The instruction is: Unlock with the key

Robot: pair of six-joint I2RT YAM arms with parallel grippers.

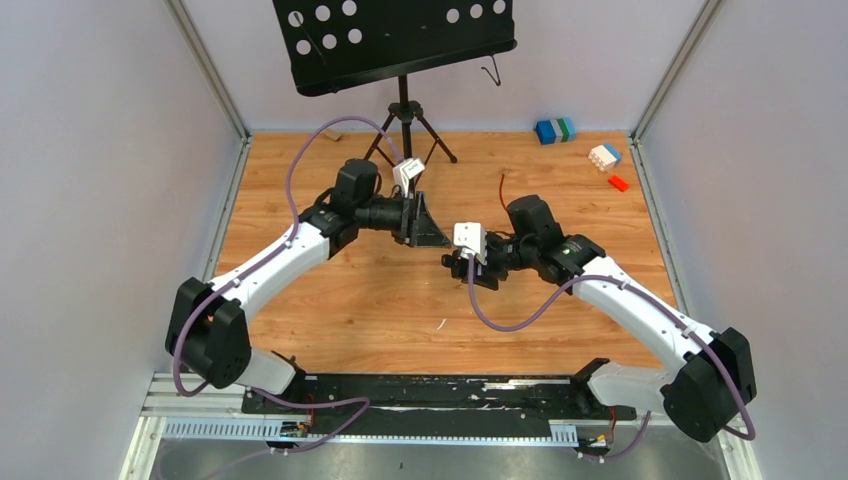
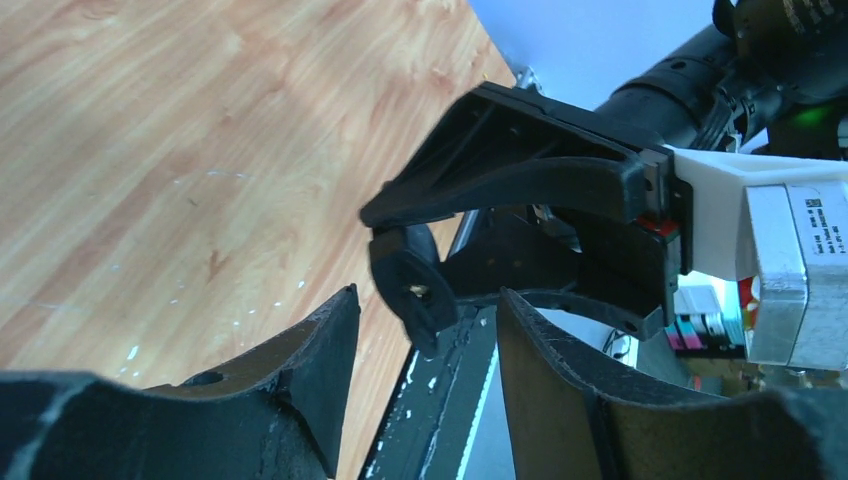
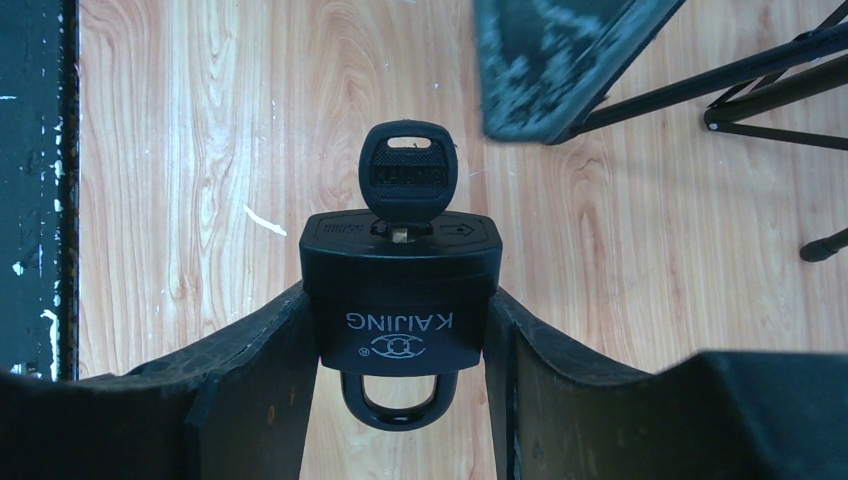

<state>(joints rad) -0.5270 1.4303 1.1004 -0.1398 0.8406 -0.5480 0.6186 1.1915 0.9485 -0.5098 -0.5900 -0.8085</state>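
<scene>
As right hand (image 3: 398, 305) clamps the padlock (image 3: 398, 262), left hand (image 2: 424, 305) gapes before the key (image 3: 407, 175).

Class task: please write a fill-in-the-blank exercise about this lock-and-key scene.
The right claw grips a black ___. A key is inserted in its ___. The left claw stands ___, holding nothing. The table is made of ___.
Missing: padlock; keyhole; open; wood.

Black KAIJING padlock (image 3: 398, 300) between the right fingers (image 3: 250, 390), black-headed key (image 3: 407, 175) in its keyhole.
</scene>
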